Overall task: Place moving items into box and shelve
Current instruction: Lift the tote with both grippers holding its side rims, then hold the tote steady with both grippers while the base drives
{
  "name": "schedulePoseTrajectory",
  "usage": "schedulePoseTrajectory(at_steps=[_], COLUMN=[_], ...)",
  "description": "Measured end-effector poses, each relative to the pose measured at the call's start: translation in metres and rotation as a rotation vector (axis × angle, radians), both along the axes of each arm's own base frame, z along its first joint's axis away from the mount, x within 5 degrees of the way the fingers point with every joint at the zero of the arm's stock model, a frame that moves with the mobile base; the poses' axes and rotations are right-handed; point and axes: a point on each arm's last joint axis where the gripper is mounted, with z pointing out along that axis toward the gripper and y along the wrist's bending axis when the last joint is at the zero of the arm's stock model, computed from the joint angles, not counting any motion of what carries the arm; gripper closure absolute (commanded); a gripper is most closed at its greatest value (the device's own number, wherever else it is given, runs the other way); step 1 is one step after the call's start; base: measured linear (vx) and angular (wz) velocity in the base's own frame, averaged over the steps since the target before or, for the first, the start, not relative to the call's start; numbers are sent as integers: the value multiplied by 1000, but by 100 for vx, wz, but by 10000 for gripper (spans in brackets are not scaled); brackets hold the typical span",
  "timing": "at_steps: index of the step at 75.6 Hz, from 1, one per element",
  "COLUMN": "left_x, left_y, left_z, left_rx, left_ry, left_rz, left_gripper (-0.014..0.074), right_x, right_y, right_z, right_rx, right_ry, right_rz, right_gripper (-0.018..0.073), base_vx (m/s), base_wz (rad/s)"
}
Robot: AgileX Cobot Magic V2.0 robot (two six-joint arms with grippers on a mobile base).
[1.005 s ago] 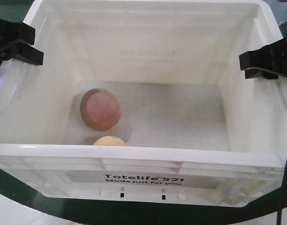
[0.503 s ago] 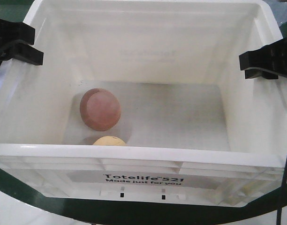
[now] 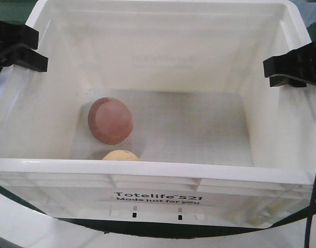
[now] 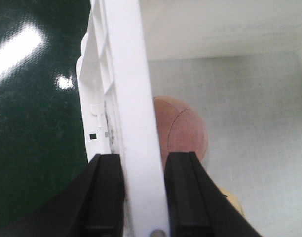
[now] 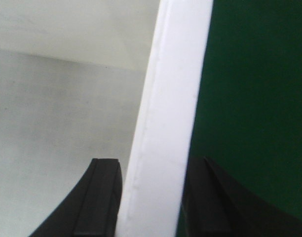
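We grip the box (image 3: 158, 170) rim in our left claw (image 4: 143, 165) and right claw (image 5: 153, 170), ball (image 3: 110, 120) and yellow lump (image 3: 120, 155) just inside the left.

The large white rectangular plastic crate (image 3: 147, 168) fills nearly the whole front-facing frame. On its floor, at lower left, the dull reddish-pink ball (image 3: 110, 120) is found. The smaller pale yellow rounded object (image 3: 120, 155) is set just below it in the frame, against the near wall and partly hidden by the near rim. The left rim, at upper left, is pinched by the black left gripper (image 4: 143, 163), one finger inside and one outside. The right rim, at upper right, is pinched likewise by the black right gripper (image 5: 153, 168). A dark green surface (image 4: 37, 123) is seen outside both side walls.
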Motion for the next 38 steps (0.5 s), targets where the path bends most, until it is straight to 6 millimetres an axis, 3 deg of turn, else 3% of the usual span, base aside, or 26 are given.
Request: schedulePoseTrajectory(at_steps=[38], left_x=[0], left_y=[0], left_z=[0], left_rx=[0], left_ry=[0], left_rz=[0], left_gripper=[599], right_x=[0], right_y=[0], right_z=[0], right_rx=[0], right_ry=[0], right_rz=[0], right_gripper=[565], base_vx=[-10], base_wz=[5])
